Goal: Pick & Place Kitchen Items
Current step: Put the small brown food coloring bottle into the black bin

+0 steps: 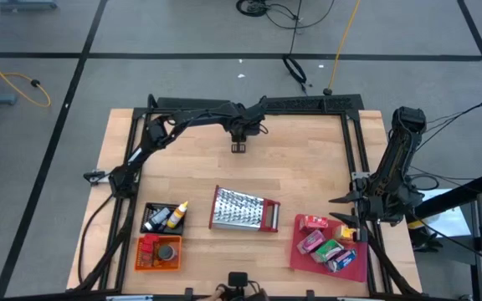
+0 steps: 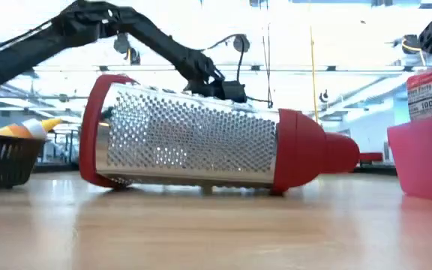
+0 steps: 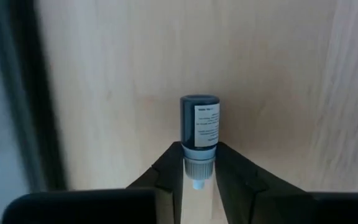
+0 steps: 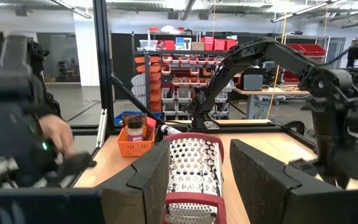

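My left gripper [image 1: 239, 144] hangs over the far middle of the table, shut on a small dark bottle [image 3: 199, 123] with a white label and a grey cap. My right gripper [image 4: 194, 180] is open and holds nothing; it sits at the table's right edge [image 1: 342, 211], just beyond the flat red tray [image 1: 360, 269]. On that tray lie red, pink and green toy boxes [image 1: 325, 244]. A black basket [image 1: 164, 217] holds small bottles and a yellow one. An orange basket [image 1: 159, 252] holds a dark round jar. My left gripper pinches the bottle at its grey cap end [image 3: 199, 163] between the two fingers [image 3: 169, 168]. The fingers come from above, pointing down. The bottle's dark body hangs below the fingertips, in line with them, over bare wood; whether it touches the table I cannot tell.
The steel grater with a red end [image 1: 245, 211] lies on its side in the table's middle, between the baskets and the tray. Bare wood lies around the left gripper at the far side. A black frame [image 1: 249, 104] rims the table. A person's hand [image 4: 58, 134] shows beyond the table.
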Controlling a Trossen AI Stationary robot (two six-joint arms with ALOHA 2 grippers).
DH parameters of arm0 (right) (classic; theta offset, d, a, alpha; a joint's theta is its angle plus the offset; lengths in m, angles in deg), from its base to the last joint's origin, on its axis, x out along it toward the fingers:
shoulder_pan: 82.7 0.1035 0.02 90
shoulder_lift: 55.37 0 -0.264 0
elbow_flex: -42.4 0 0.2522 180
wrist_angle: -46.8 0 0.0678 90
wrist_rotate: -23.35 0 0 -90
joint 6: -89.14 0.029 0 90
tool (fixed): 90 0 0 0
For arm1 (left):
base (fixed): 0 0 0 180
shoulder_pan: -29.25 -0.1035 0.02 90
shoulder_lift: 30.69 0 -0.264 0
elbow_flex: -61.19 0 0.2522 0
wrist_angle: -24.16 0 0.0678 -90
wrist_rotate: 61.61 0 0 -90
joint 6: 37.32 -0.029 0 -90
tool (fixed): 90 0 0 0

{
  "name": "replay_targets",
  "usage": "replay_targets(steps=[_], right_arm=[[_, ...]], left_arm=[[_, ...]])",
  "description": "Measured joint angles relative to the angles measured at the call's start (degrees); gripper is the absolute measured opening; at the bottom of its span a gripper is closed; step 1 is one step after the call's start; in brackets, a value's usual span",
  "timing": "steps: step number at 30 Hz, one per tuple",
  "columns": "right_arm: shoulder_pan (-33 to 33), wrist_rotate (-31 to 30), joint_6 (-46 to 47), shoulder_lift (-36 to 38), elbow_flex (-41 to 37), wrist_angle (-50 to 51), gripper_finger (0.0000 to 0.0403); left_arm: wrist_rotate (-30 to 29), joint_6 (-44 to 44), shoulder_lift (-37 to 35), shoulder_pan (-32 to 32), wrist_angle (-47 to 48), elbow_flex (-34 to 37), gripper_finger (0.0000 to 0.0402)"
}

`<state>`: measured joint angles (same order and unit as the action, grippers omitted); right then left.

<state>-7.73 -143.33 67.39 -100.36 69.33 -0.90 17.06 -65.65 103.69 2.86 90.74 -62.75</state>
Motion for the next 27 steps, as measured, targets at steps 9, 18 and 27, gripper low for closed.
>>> replay_targets(steps=[9,18,27], right_arm=[[0.01,0.0,0.48,-0.02,0.0,0.48,0.016],[0.01,0.1,1.1,-0.02,0.0,0.51,0.016],[0.01,0.19,1.61,-0.02,0.0,0.51,0.016]], left_arm=[[6.46,4.31,-9.14,3.45,7.56,-1.58,0.0037],[6.41,17.54,-14.23,10.84,29.24,-1.53,0.0049],[11.82,31.22,-19.74,20.97,36.79,-0.13,0.004]])
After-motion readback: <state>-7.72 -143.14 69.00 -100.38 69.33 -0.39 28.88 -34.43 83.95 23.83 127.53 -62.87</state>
